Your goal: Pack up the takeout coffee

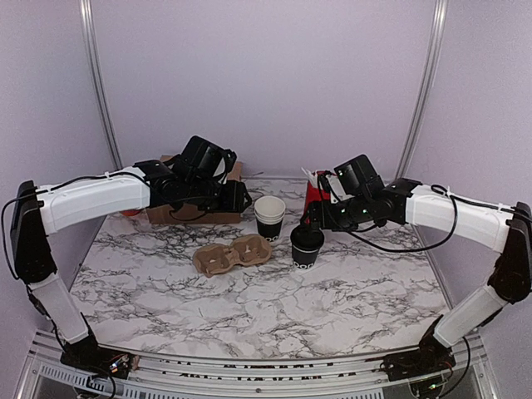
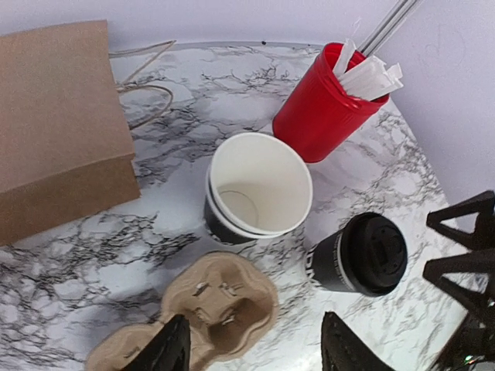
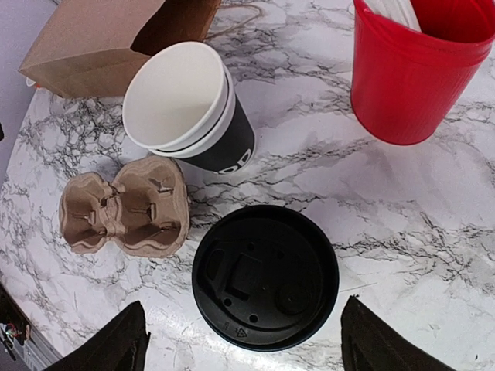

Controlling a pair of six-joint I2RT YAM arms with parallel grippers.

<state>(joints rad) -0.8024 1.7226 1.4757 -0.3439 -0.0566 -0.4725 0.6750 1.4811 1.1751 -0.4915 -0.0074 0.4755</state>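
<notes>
The takeout coffee (image 1: 306, 247), a small black cup with white lettering and a round black lid, stands upright on the marble table just right of the cardboard carrier (image 1: 233, 253). My right gripper (image 1: 314, 221) hovers directly above it, open. In the right wrist view the lid (image 3: 265, 277) sits between the two spread fingers without touching them, with the gripper (image 3: 246, 352) centred over it. My left gripper (image 1: 239, 198) is open and empty, high up beside the paper bag (image 1: 193, 213). The left wrist view shows the coffee (image 2: 362, 255) and the carrier (image 2: 213, 313) below its gripper (image 2: 259, 349).
A stack of lidless black cups with white rims (image 1: 269, 218) stands behind the carrier's right end, close to the coffee. A red cup of utensils (image 1: 316, 193) stands behind the right gripper. The brown paper bag lies at the back left, handles toward the right.
</notes>
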